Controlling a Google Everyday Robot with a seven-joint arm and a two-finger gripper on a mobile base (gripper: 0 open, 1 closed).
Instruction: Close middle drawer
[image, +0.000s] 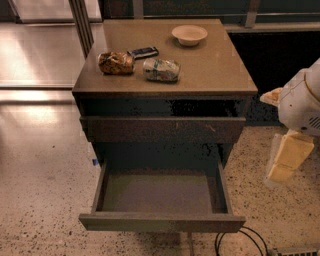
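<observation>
One middle drawer (161, 221) pulled open left of hand (286, 159), hand state indiscernible, one bowl (189, 35), two packets (116, 63) (161, 70) upper left

Dim, warm light. Glare washes the floor (35, 55) at upper left; black, speckled shadow fills the recess of the cabinet (210, 67). The gripper (286, 159) at the right edge glows pale.
</observation>
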